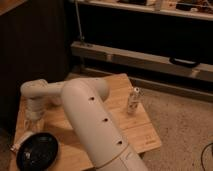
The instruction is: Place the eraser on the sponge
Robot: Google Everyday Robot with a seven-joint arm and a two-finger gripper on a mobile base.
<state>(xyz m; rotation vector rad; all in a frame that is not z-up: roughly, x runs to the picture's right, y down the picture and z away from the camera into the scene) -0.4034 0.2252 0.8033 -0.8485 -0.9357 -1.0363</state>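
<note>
**Arm** [95, 125]: thick white link filling the foreground, bent back to the left over the surface [125, 127]. It hides much of the wood. The sponge shows nowhere and may lie under it.

**Plate** [37, 151]: round and black, at the near left corner. A pale sliver [21, 141] sits at its left rim (possibly the eraser, too unclear to say).

**Gripper** [31, 124]: pointing down just beyond the plate, low over the surface. The fingers are together. Whether they pinch anything cannot be told.

**Bottle** [133, 100]: white and upright, near the right edge, well apart from the gripper.

**Shelving** [150, 55]: dark, behind the surface.

**Hazards, as judged:**
- With the sponge out of sight, a drop aimed at it could land beside it or half on its edge, and the eraser could slide off.
- The gripper is low and close to the plate, so a sideways move could nudge the plate or flick the sliver off the near edge.
- A wide swing of the arm to the right could topple the bottle.
</note>
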